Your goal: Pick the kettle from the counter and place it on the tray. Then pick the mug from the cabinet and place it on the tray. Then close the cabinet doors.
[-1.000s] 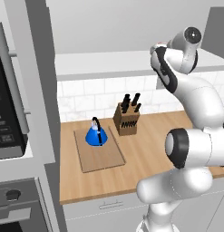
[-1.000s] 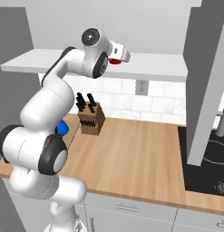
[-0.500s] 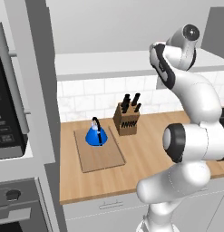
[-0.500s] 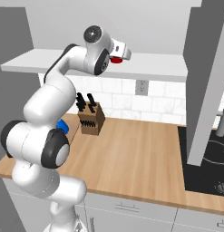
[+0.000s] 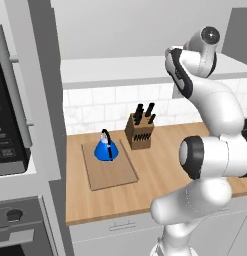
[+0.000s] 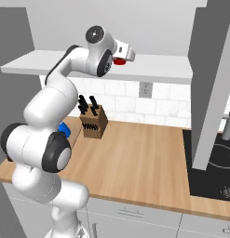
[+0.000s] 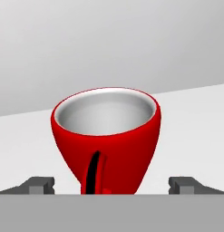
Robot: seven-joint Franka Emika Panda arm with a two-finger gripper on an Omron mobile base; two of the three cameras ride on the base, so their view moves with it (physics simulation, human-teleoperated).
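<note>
We see the glossy bright red mug (image 7: 105, 140) with its smooth white inside upright on the matte white cabinet shelf (image 7: 190, 122), handle facing the camera. Gripper (image 7: 111, 186) fingers are spread wide, one dark tip (image 7: 38, 185) on each side of the mug, not touching it. The small glossy blue cone-shaped kettle (image 5: 106, 148) with thin black arched handle sits on the flat light-brown wooden tray (image 5: 110, 170), on the wood-grain counter (image 5: 160, 175). A wooden knife block (image 5: 140, 131) with black handles stands just beside the tray. No readable writing anywhere.
</note>
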